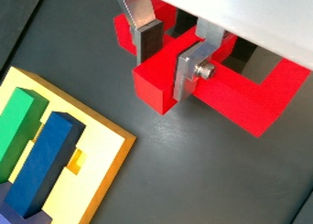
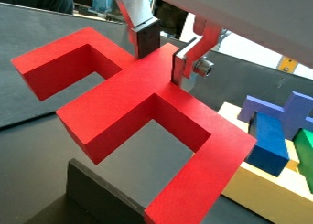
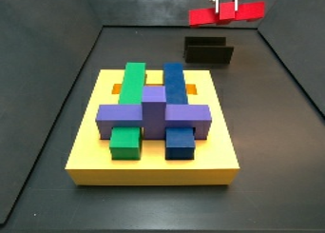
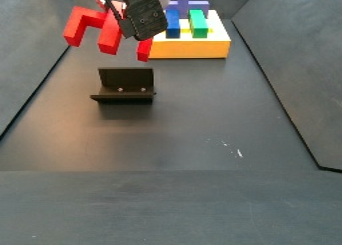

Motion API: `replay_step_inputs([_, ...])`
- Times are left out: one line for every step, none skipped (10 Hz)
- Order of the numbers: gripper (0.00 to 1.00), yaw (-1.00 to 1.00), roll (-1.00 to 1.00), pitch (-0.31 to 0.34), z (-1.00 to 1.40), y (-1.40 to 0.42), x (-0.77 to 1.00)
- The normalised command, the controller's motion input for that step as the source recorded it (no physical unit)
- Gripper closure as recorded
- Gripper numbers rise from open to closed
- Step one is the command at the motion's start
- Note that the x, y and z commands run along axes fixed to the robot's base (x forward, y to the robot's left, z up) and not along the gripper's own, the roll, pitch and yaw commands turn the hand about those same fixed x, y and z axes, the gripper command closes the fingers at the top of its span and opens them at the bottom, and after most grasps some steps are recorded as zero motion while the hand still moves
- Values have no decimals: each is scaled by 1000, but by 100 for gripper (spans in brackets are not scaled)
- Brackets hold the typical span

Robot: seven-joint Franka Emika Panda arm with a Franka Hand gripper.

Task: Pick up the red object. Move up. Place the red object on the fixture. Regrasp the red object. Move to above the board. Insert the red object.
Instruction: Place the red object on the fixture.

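Red object (image 3: 226, 15) is clamped by the gripper (image 3: 229, 3) (jaws closed on it), top right of a side view. It is held above the fixture (image 3: 208, 51), apart from it.

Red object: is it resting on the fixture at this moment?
No. In a side view the red object hangs in the air, clamped in the claw, clear above the fixture.

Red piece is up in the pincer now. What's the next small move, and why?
Probably lower it onto the fixture. The pincer is shut on the red object, which hangs in the air above the fixture, while the board lies farther off.
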Motion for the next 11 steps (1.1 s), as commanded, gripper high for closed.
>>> replay_step_inputs([100, 0, 0, 86, -203, 0, 117])
replay_step_inputs([100, 0, -409, 106, -374, 429, 83])
replay_step_inputs([100, 246, -514, 314, -257, 189, 217])
replay_step_inputs([100, 129, -760, 471, -94, 303, 134])
replay_step_inputs([100, 126, -826, 566, -103, 357, 34])
replay_step_inputs([100, 109, -849, 586, 0, 346, 0])
replay_step_inputs([100, 100, -763, 569, 0, 191, 0])
replay_step_inputs([100, 40, -763, 386, -20, 37, 0])
replay_step_inputs([100, 0, -780, 94, -229, 20, 0])
replay_step_inputs([100, 0, -731, 0, -289, 0, -86])
replay_step_inputs([100, 9, -643, 0, -240, 3, -89])
